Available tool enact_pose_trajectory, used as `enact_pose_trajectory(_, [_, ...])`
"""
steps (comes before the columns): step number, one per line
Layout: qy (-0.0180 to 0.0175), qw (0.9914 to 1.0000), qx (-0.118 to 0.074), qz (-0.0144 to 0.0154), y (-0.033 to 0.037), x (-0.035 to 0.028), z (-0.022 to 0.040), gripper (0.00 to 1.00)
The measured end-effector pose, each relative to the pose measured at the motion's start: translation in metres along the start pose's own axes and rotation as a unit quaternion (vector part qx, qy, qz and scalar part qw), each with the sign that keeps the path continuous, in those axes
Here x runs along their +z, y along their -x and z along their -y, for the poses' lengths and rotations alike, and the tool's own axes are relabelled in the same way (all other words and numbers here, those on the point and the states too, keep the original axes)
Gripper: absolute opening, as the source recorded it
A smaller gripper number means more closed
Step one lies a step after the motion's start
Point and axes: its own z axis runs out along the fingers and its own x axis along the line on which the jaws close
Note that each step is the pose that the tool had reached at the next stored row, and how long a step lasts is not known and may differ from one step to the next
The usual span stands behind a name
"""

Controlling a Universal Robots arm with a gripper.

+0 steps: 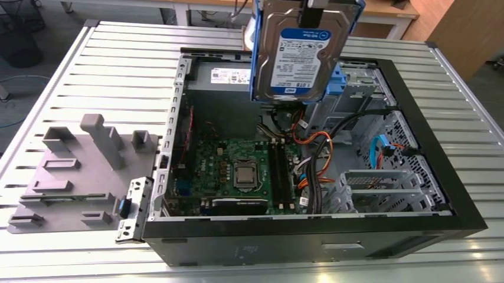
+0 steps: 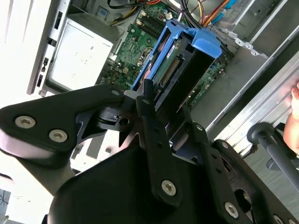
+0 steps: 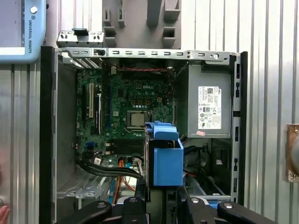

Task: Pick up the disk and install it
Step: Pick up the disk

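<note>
The disk (image 1: 301,54), a silver drive with a white-and-blue label in a blue plastic bracket, hangs upright above the back part of the open computer case (image 1: 315,243). My gripper (image 2: 166,100) is shut on it, one black finger against each broad face. In the first wrist view the bracket's blue end (image 3: 167,156) sticks out past my gripper (image 3: 163,198), over the gap between the motherboard (image 3: 126,105) and the grey power supply box (image 3: 209,105). In the exterior view the disk sits well above the case floor, touching nothing.
The case lies on its side on a slatted metal table (image 1: 118,59). Inside are cables (image 1: 319,159), a metal drive cage (image 1: 378,186) and a small blue clip (image 1: 340,79). A grey moulded fixture (image 1: 79,171) stands at the exterior view's left. A person's hand (image 2: 295,99) shows at an edge.
</note>
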Motion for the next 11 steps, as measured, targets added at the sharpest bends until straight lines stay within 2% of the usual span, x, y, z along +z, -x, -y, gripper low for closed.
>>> enact_pose_trajectory(11, [0.0, 1.0, 0.0, 0.0, -0.0184, -0.0005, 0.0, 0.35])
